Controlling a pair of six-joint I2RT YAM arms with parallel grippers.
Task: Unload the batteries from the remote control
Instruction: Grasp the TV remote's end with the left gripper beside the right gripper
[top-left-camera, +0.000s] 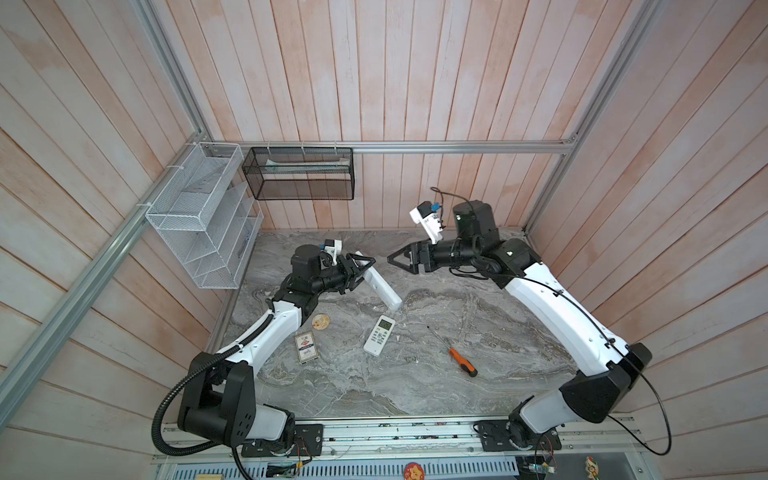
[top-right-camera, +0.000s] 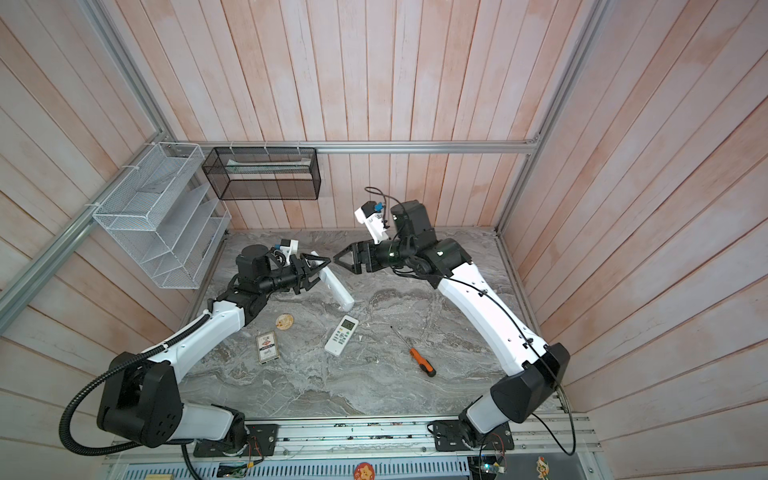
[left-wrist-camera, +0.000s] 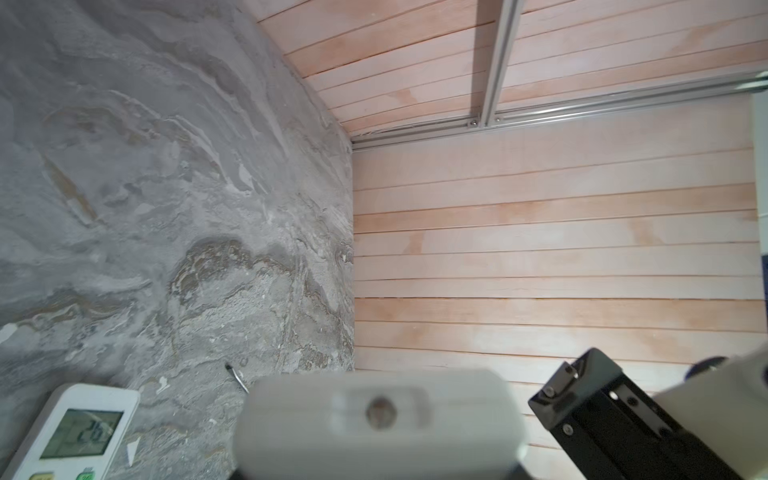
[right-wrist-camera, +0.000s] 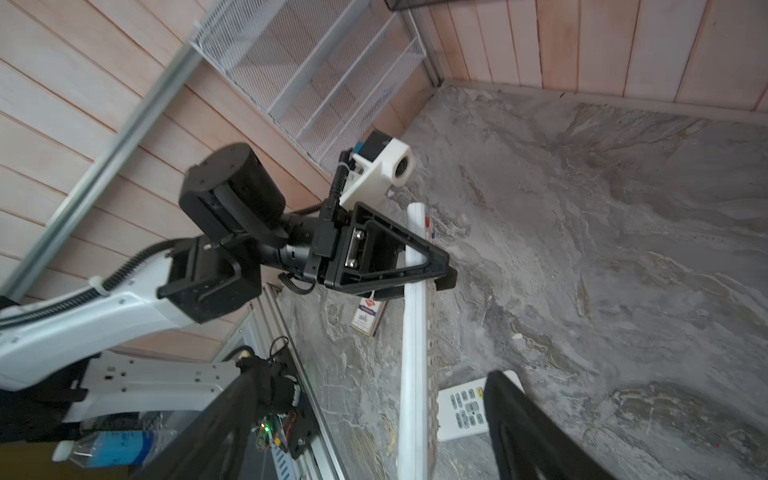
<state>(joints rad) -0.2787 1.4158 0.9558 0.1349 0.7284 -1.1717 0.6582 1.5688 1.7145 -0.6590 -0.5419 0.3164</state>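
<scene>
White plastic and nothing dark: no batteries show in any view, neither loose nor in the long remote control (top-left-camera: 381, 286). My left pincer (top-left-camera: 365, 269) is clamped on that remote across its width, near the end farther from my bases, and holds it clear of the grey marble worktop (top-left-camera: 457, 299). The rest of the remote slants out past the pincer towards my bases. In the right wrist view I see the remote (right-wrist-camera: 415, 353) edge-on, with its button side turned away from the left pincer's (right-wrist-camera: 419, 266) body. In both top views a plain white face is uppermost, and I cannot tell whether a battery cover sits on it or not.

My right pincer (top-left-camera: 392, 258) hangs just beside the left one, tip to tip and apart from it. Its jaws are spread wide and grip nothing. The wrist view shows the remote's free end running between its fingers without touching them.

Below and nearer my bases than the left pincer, a smaller remote (top-left-camera: 379, 335) with a lit display lies flat. A round disc (top-left-camera: 320, 322) and a card box (top-left-camera: 306, 348) lie beside it. An orange-handled screwdriver (top-left-camera: 461, 361) lies well apart, below my right forearm.

I judge the job barely begun. The remote is up and steadied, but the compartment has yet to be opened and every battery has yet to come out.
</scene>
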